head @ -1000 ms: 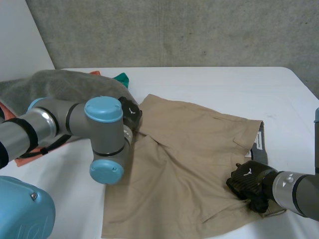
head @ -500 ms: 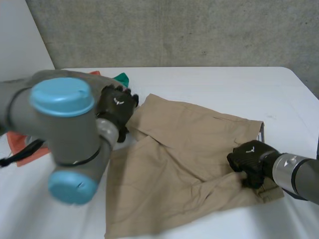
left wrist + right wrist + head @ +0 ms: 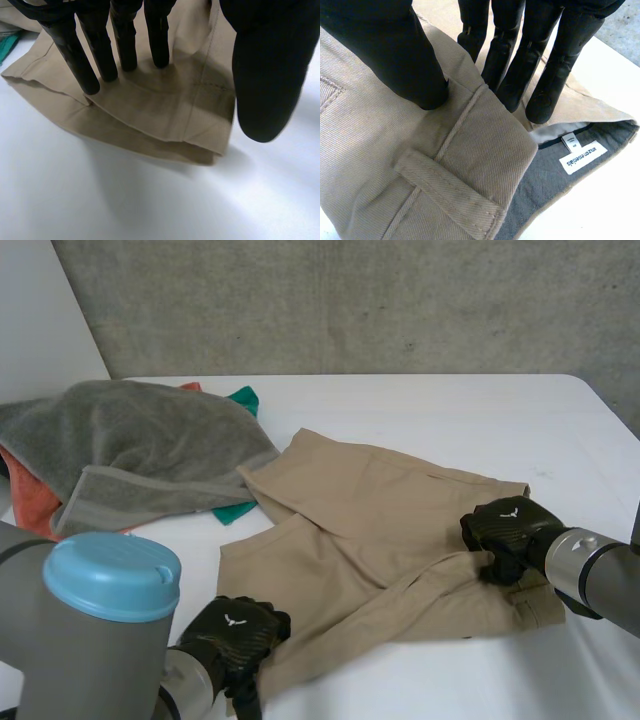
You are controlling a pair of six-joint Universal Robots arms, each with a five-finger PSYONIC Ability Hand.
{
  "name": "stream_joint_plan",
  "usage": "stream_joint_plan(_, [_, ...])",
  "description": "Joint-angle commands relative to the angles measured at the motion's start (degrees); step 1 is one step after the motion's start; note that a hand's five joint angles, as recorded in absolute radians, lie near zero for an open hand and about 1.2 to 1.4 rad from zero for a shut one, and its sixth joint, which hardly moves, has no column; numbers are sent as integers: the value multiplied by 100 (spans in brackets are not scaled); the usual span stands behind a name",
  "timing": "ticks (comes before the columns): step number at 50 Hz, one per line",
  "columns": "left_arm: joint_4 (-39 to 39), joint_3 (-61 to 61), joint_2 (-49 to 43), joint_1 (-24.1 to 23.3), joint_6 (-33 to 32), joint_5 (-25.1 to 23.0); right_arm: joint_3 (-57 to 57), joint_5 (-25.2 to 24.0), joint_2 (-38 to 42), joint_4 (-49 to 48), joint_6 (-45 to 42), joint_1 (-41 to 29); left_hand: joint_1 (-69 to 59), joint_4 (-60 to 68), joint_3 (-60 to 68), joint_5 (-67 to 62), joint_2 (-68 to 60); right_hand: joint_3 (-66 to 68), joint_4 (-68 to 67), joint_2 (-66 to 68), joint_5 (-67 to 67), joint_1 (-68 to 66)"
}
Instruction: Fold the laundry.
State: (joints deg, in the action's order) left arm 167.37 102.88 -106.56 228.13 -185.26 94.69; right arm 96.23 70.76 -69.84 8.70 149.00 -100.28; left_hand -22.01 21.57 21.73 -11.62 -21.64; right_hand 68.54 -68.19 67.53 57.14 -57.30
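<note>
Tan twill shorts run 7-to-3 o'clock: left hand straight-fingered on the hem at 7, right hand pinching the waistband at 3.

My head camera looks down across the tabletop toward 12 o'clock. Both wrist cameras hug the same shorts closely.

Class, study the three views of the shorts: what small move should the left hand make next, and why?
Probably close the left hand on the hem corner of the khaki shorts. Its straight fingers rest on the cloth, the thumb apart beside the edge, while the right hand pinches the waistband.
</note>
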Motion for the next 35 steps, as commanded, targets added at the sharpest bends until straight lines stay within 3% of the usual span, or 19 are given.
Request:
stream_joint_plan(1, [304,-233,-251,-128,-71,163,28,25,-12,0,7,0,-5786,5830,5814,-5825,-5823,1146,-1181,1247,1286,-2270])
stream_joint_plan(4, [419,-330,-199,-137,-141,427,54,34,-38,193,-152,0,-5799,5843,5827,-5838,-5836,1146,-1181,1247,1286,-2270])
stream_joint_plan(7, [244,-374,-155,-154,-483,533,98,-1,-161,1096,-774,0,-5799,5843,5827,-5838,-5836,1146,-1181,1247,1286,-2270])
stream_joint_plan(9, [-175,-392,-155,-154,-1121,533,238,16,-450,2112,-1683,0,-5799,5843,5827,-5838,-5836,1146,-1181,1247,1286,-2270])
stream_joint_plan(13, [-793,-611,-251,-189,-2135,577,555,34,-627,3006,-2796,114,-5799,5843,5827,-5838,-5836,1146,-1181,1247,1286,-2270])
stream_joint_plan(17, [-514,-1146,-409,-181,-2356,586,468,52,-601,2480,-2526,123,-5799,5843,5827,-5838,-5836,1146,-1181,1247,1286,-2270])
stream_joint_plan(28, [1498,-3607,-2087,249,-2628,577,-358,218,-39,863,-1198,79,-5799,5843,5827,-5838,-5836,1146,-1181,1247,1286,-2270])
stream_joint_plan(35, [3502,-5048,-3396,338,-3893,262,-710,684,198,-903,-916,44,-5799,5843,5827,-5838,-5836,1146,-1181,1247,1286,-2270])
